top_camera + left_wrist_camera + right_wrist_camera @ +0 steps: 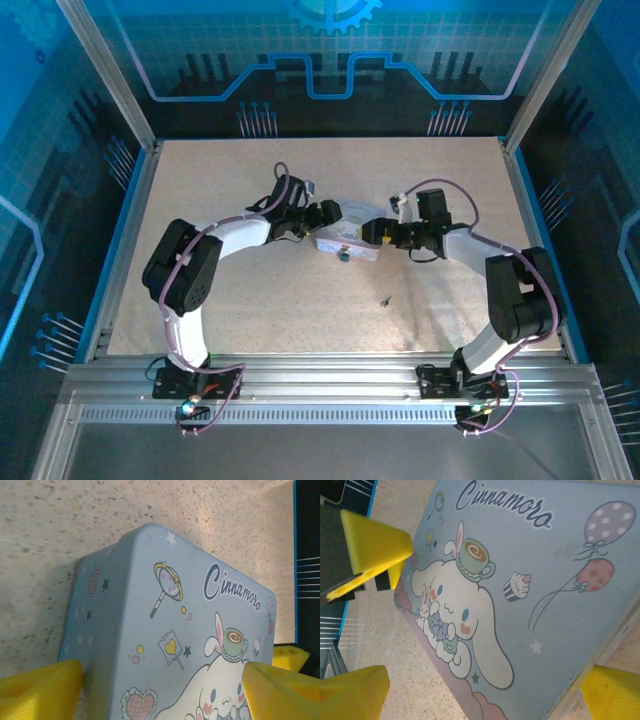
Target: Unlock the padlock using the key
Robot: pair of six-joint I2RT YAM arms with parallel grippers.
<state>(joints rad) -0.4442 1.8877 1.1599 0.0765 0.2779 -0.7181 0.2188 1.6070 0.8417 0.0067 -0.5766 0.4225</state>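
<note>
Top external: key [385, 298] lay ungrasped at 5 o'clock from tin [352, 246], padlock [343, 255] presumably locked, left end effector [333, 215] and right end effector [372, 232] both spread apart.

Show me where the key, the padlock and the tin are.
key [385, 298]: top external view, middle of the key.
padlock [343, 255]: top external view, its body.
tin [560, 580]: right wrist view, printed lid.

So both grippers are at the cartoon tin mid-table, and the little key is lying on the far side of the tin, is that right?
Not quite. In the top external view the key lies on the near side of the tin, toward the right arm's base, apart from it. The left gripper and the right gripper are indeed at the tin.
</note>
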